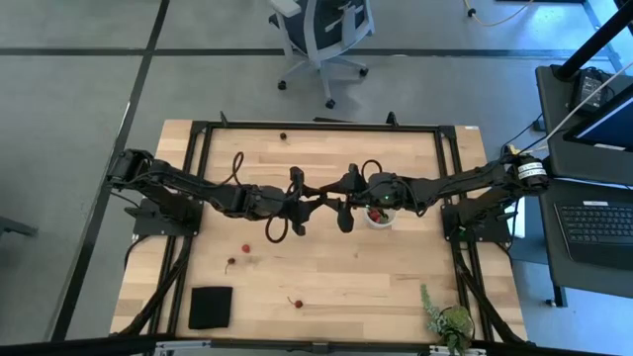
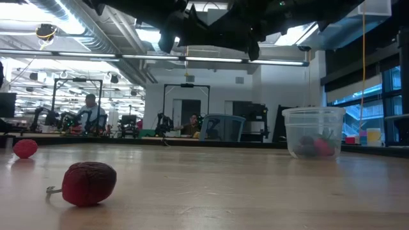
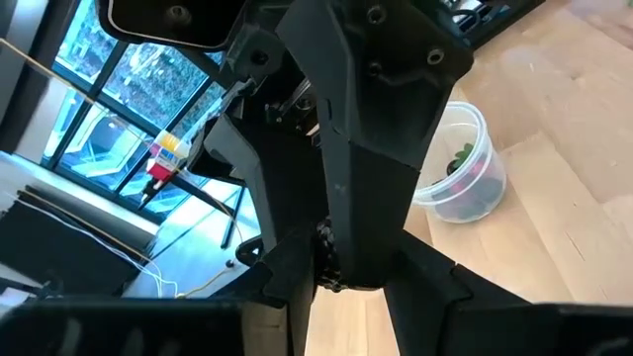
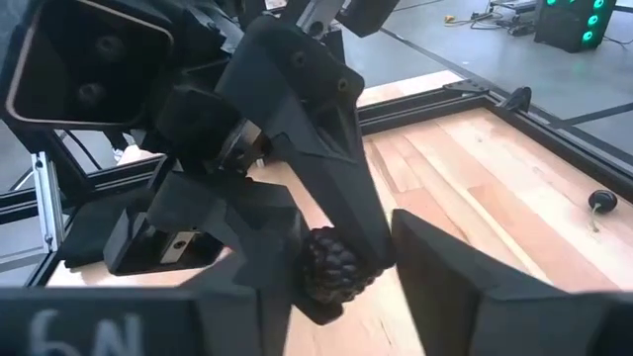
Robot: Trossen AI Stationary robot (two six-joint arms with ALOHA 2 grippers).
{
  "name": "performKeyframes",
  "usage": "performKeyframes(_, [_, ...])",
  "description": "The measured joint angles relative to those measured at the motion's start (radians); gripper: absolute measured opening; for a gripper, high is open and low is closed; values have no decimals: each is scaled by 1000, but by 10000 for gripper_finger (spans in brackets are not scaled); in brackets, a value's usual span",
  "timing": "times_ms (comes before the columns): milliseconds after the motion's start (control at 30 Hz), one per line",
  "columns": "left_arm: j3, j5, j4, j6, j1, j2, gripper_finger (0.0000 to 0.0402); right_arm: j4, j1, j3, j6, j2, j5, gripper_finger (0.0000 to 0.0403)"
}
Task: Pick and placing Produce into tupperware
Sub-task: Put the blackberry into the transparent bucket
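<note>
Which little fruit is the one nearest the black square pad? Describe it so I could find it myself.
Start at the black square pad near one corner of the wooden table. Look from the pad in toward mid-table: the small dark fruit with a stem lies just beyond the pad, beside a red berry.

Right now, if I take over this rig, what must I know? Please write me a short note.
Left gripper: shut on a dark berry, in the air above mid-table.
Right gripper: at the same berry, near the tub; its grip is unclear.
Done: some red fruit lies in the tub.
Left: this berry, plus four loose fruits on the table.
</note>
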Motion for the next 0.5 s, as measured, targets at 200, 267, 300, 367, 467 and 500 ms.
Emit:
performKeyframes(200, [0, -4, 3, 9, 0, 0, 98, -1, -1, 0, -25, 0, 2, 114])
performKeyframes(267, [0, -4, 3, 7, 0, 0, 99, -2, -1, 0, -26, 0, 2, 114])
performKeyframes(300, [0, -3, 3, 7, 0, 0, 99, -2, -1, 0, -26, 0, 2, 114])
performKeyframes(367, [0, -2, 3, 4, 0, 0, 99, -3, -1, 0, -26, 0, 2, 114])
performKeyframes(467, [0, 0, 2, -4, 0, 0, 99, -6, -1, 0, -25, 0, 1, 114])
performKeyframes(500, [0, 1, -3, -4, 0, 0, 99, -7, -1, 0, -26, 0, 1, 114])
